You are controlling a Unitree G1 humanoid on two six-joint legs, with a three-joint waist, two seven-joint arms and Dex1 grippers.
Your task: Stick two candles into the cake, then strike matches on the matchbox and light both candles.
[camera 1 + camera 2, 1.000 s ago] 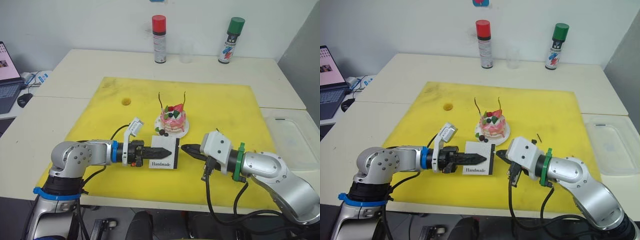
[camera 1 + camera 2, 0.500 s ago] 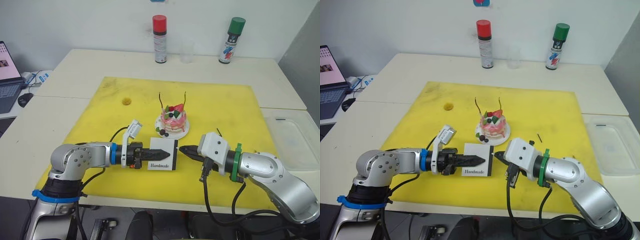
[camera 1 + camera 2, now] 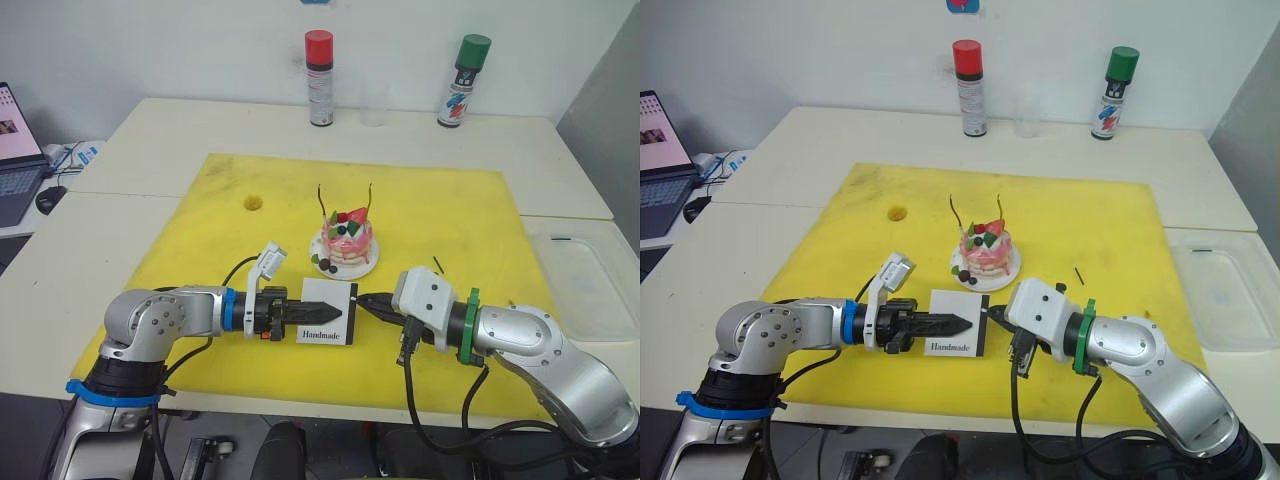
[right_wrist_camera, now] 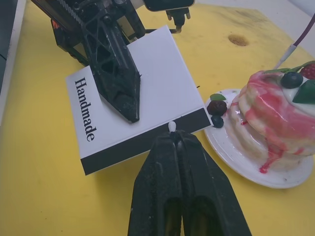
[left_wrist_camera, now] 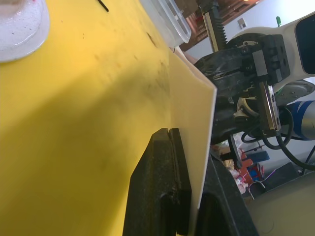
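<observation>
The pink-and-white cake [image 3: 347, 240] sits on its small white plate mid-mat, with two thin candles [image 3: 322, 198] [image 3: 369, 195] standing upright in it. My left gripper [image 3: 335, 312] is shut on the white "Handmade" matchbox [image 3: 328, 310], holding it tilted just in front of the cake. From the right, my right gripper [image 3: 362, 299] is shut on a match. In the right wrist view the match's pale tip [image 4: 172, 126] touches the matchbox's dark striking edge [image 4: 147, 142]. Another short dark match [image 3: 438, 265] lies on the mat right of the cake.
A yellow mat [image 3: 230, 230] covers the table's middle, with a small orange spot [image 3: 253, 203]. A red-capped can [image 3: 318, 77], a clear cup [image 3: 373, 103] and a green-capped can [image 3: 462, 80] stand at the back. A clear tray [image 3: 590, 285] lies right, a laptop [image 3: 15, 150] far left.
My right gripper has slid left with the match until its tip meets the matchbox edge. The left gripper and matchbox have barely moved.
</observation>
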